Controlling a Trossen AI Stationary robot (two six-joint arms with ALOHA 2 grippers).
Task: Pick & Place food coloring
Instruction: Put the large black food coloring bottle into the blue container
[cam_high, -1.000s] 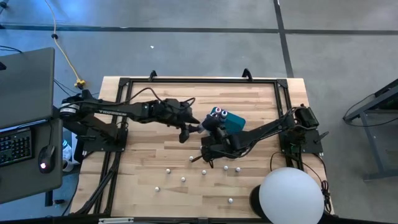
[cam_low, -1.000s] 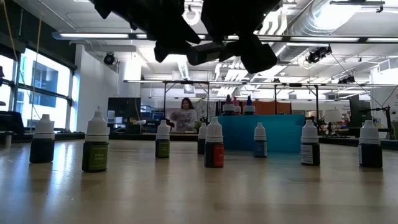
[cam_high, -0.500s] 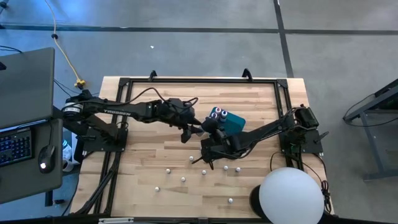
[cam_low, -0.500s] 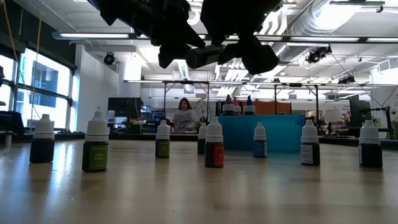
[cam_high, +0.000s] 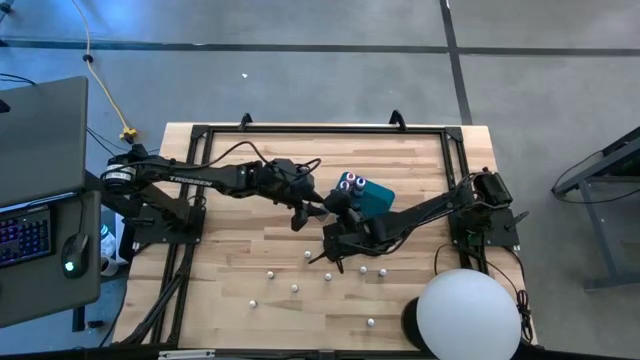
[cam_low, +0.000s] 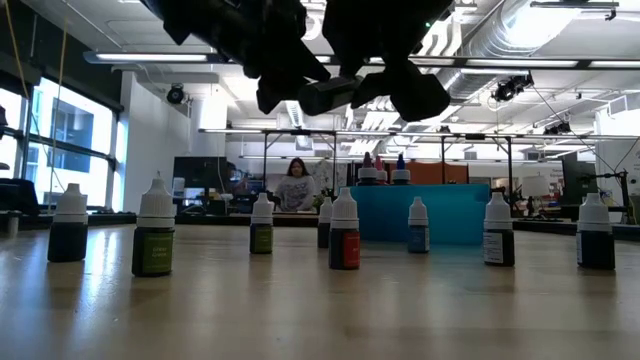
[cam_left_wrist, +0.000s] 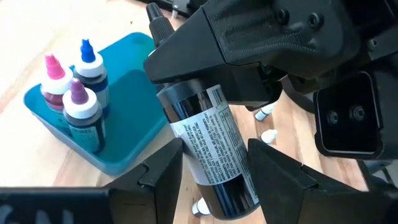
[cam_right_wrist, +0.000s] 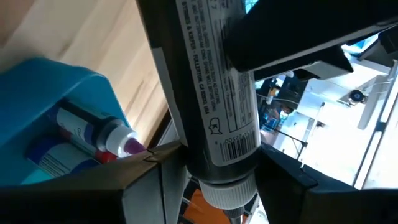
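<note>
I see the wooden table (cam_high: 230, 270) bearing both arms, which meet above its centre. The teal box (cam_high: 372, 196) sits just behind that meeting point and holds three bottles with pink (cam_left_wrist: 54, 67), blue (cam_left_wrist: 86, 51) and purple (cam_left_wrist: 77, 91) tips. The left gripper (cam_left_wrist: 210, 163) has its fingers open around a dark bottle with a white label (cam_left_wrist: 211, 146), held aloft beside the box. The right gripper (cam_right_wrist: 211, 163) straddles the same bottle from the opposite end, jaws on either side and holding it. Small white-capped bottles (cam_low: 344, 230) stand scattered upright on the table nearer its front edge.
</note>
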